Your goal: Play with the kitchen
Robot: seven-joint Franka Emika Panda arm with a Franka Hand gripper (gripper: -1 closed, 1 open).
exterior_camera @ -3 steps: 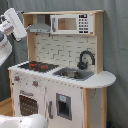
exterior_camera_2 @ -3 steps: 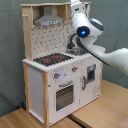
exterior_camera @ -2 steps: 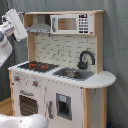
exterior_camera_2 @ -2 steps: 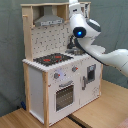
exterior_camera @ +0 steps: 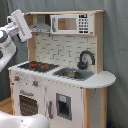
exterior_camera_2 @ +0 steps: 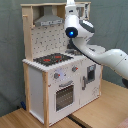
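Kitchen [exterior_camera: 60, 75] stood untouched beside your arm [exterior_camera_2: 100, 50].
Your arm reached up near the grey hood [exterior_camera_2: 48, 20]; whether the jaws were released or clenched, you couldn't tell.

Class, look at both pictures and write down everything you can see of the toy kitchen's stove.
The stove is a flat black cooktop set in the counter of the kitchen, with red glowing rings on it. In the first exterior view it sits to the left of the sink; the second exterior view shows it too. Nothing stands on it. Below it are round knobs and an oven door, which is shut. A grey hood hangs above.
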